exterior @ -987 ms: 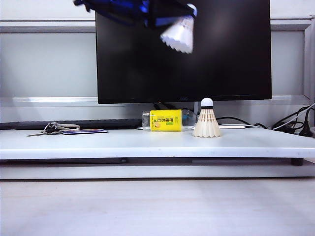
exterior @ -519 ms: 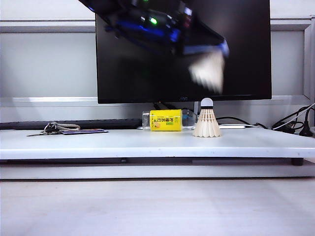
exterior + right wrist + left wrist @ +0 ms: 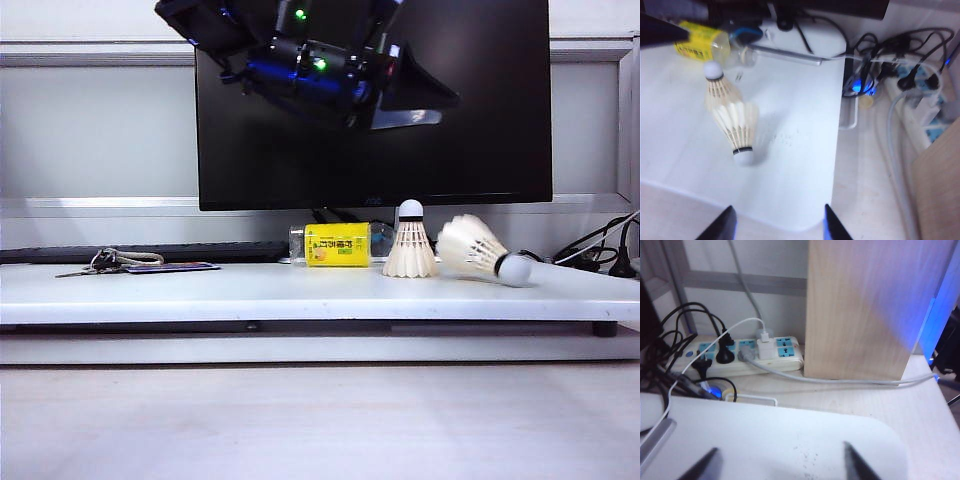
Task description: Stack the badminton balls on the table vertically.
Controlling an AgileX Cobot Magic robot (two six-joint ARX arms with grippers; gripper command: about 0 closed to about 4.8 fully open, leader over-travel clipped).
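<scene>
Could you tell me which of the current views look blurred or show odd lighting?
Exterior view: sharp on the table and both badminton balls, but the left gripper overhead is dark against the monitor. Left wrist view: blue light tints the wooden panel. Right wrist view: the fallen ball is smeared, and the right gripper shows dark.

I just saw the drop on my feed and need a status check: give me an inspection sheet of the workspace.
Surface: table, white, flat.
Job's things: upright shuttlecock stands skirt down; fallen shuttlecock lies on its side right beside it, not stacked.
Clutter: yellow-label bottle lying behind them; keys at left.
Grippers: left end effector open, empty, raised in front of the monitor; right end effector open, empty, above the table's edge.
Cables: tangle at power strip behind the table.
Surroundings: wooden panel beside the strip.
</scene>
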